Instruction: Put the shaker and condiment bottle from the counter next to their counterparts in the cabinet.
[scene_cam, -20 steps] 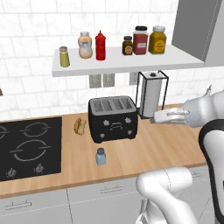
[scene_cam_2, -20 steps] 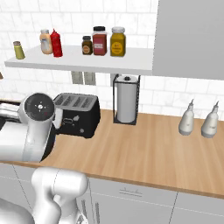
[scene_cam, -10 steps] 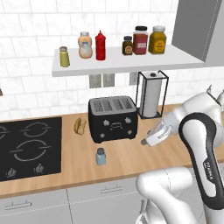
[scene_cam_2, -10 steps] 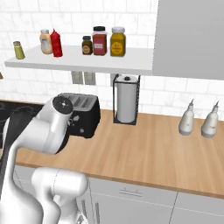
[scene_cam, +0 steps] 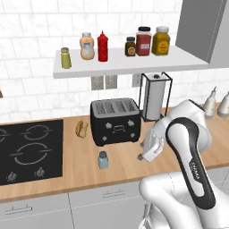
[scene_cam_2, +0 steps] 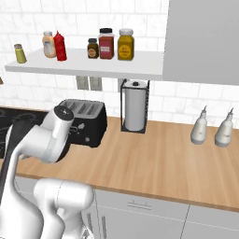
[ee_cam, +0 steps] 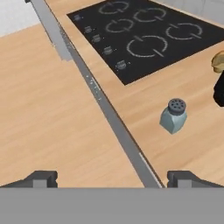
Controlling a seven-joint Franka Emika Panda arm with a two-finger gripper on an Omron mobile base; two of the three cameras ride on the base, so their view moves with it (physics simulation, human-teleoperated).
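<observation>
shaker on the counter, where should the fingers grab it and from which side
Probably around the pale body, just under the grey cap. The shaker stands upright and alone on the counter, in front of the toaster, with free space on all sides. Its body is a small cylinder, so the two fingers can close across it. Coming from above, or from the gripper side, looks simplest.

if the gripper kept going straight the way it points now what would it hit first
Probably the counter near its front edge. The gripper points left and down, with the shaker off to one side of its line. Depth is unclear.
</observation>
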